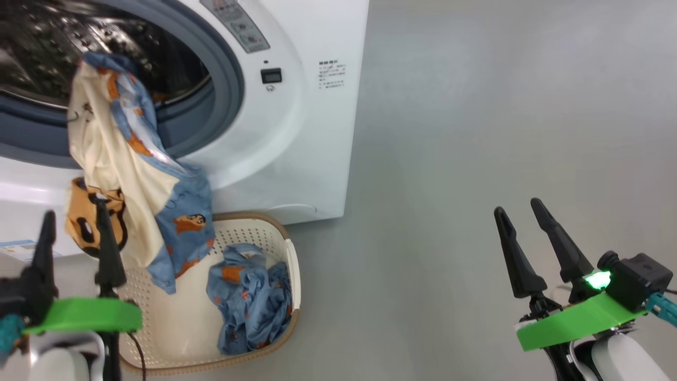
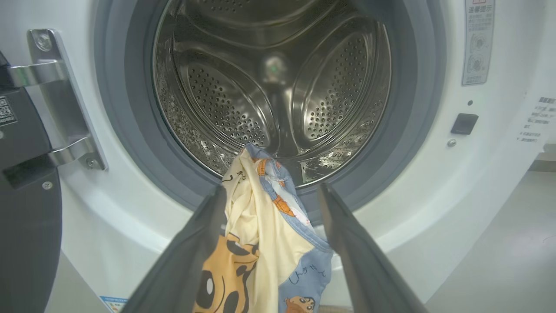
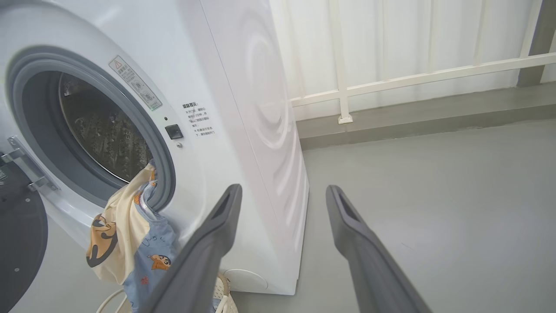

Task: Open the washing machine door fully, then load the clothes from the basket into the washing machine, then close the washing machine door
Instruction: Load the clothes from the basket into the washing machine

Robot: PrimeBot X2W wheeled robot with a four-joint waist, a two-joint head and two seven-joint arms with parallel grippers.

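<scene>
Washing machine (image 1: 296, 132): big white glossy front-loader, mouth open before me.
Door (image 2: 26, 243): round, glossy black rim, standing out to the side on its steel hinge (image 2: 65, 104). I judge the opening step done.
Draped garment (image 1: 121, 159): limp cream and light blue cloth with orange-brown cartoon prints. Its top lies over the grey rubber gasket (image 1: 227, 79) and the rest hangs outside toward the basket, so it is only partly loaded.
Drum (image 2: 269, 87): shiny perforated steel with moulded paddles.
Basket (image 1: 292, 264): small cream perforated plastic, rounded-rectangular, with a brown woven-look rim, on the grey floor against the machine's front.
Crumpled garment (image 1: 248, 296): light blue printed cloth, bunched in the basket, not yet loaded.
Left pincer (image 2: 271, 189): spread wide, with the hanging cloth beyond my fingertips, not pinched.
Right pincer (image 1: 518, 207): spread, empty, well apart over the floor.
Remaining: push in the draped piece, load the second, shut the door.
</scene>
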